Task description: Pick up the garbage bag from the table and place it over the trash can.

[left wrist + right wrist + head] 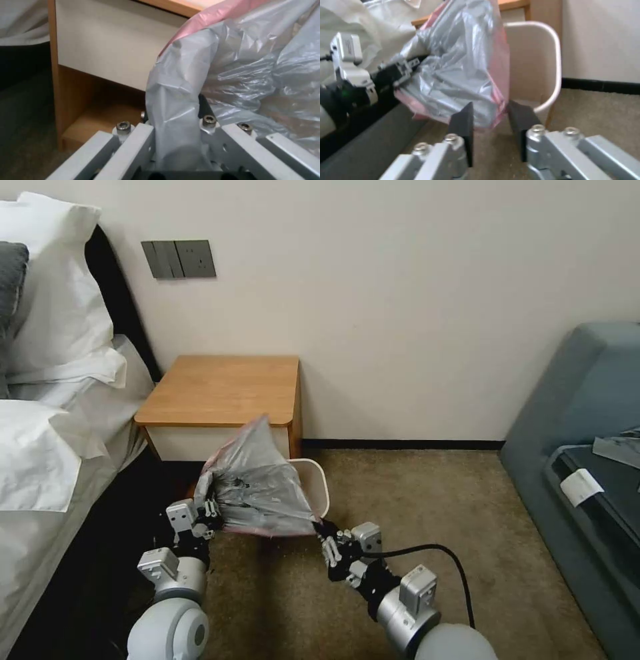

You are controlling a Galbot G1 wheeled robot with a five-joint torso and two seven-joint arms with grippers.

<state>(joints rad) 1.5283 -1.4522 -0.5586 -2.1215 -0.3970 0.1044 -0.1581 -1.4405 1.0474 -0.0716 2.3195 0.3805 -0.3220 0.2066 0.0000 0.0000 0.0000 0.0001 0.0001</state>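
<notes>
Beside the table [223, 390], the left gripper holds the garbage bag [263, 487] while the right one lets it go.

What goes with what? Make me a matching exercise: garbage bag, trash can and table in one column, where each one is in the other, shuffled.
1. garbage bag
2. trash can
3. table

A. against the wall, beside the bed
B. held up by the left claw
C. on the carpet, partly hidden by plastic

Pairs: 1-B, 2-C, 3-A.
</notes>
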